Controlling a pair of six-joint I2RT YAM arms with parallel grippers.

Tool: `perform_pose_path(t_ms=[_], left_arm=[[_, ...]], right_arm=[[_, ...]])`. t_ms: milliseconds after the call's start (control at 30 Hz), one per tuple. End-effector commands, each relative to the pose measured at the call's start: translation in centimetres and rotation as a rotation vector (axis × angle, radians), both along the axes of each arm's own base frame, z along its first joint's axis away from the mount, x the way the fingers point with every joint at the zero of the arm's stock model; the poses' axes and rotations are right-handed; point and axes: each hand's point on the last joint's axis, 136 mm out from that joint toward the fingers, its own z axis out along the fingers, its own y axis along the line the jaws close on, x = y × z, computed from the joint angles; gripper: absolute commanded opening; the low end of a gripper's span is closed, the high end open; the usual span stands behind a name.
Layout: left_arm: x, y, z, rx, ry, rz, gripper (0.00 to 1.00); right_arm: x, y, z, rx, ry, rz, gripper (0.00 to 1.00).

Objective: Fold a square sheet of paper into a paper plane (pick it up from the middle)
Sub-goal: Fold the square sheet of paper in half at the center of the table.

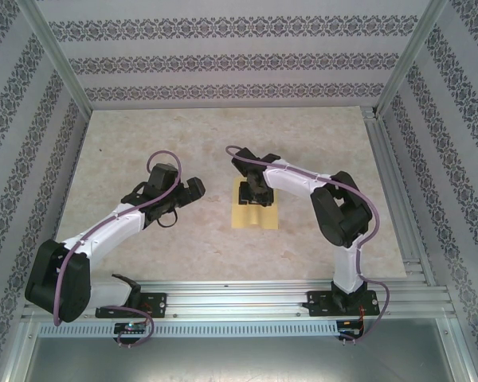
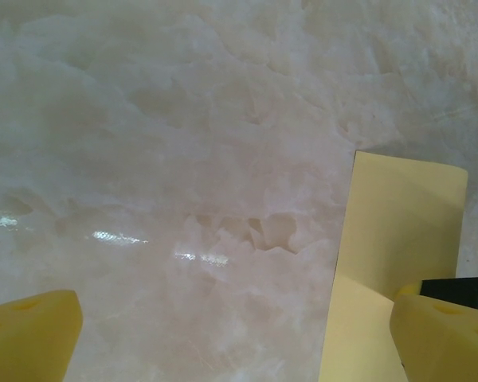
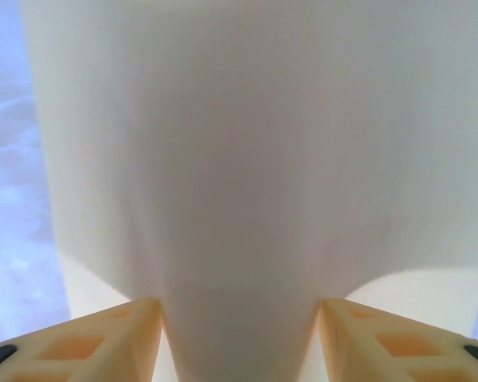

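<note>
Pale-yellow square paper sheet (image 1: 256, 217) humps between right gripper (image 3: 239, 338)'s half-parted fingers (image 3: 111, 342), grip unclear; left gripper (image 2: 239, 338) gapes wide, left of it.

I'm looking at a pale, marbled tabletop (image 1: 319, 135) with an aluminium rail (image 1: 263, 290) along its near edge. The square sheet of paper (image 1: 251, 218), pale yellow, lies about midway between the left and right edges, slightly toward the near edge.

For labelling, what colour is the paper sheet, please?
The sheet is pale yellow; best in left wrist view.
</note>
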Motion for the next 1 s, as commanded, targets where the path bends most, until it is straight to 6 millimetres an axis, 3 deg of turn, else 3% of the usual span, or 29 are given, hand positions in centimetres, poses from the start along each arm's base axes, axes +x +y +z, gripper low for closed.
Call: perform_pose_path(t_ms=[0,133,433,533,633,967], left_arm=[[0.8,0.0,1.3,-0.015,-0.02,0.008,1.0],[0.8,0.0,1.3,-0.021,-0.017,0.011,1.0],[1.0,-0.4,2.5,-0.04,-0.037,0.005,1.0],[1.2,-0.5,3.0,-0.048,-0.047,0.0,1.0],[1.3,-0.8,3.5,-0.063,-0.056,-0.009,1.0],[2.0,-2.6,4.4,-0.141,-0.094,-0.065,1.0]], right_arm=[[0.3,0.8,2.0,0.079,-0.035,0.017,0.52],[0.4,1.8,3.2,0.175,-0.045,0.022,0.51],[0.5,5.5,8.5,0.521,-0.101,0.038,0.51],[0.8,5.8,9.5,0.624,-0.108,0.025,0.52],[1.0,4.8,8.7,0.654,-0.104,-0.006,0.52],[0.3,-0.5,3.4,0.625,-0.053,-0.135,0.56]])
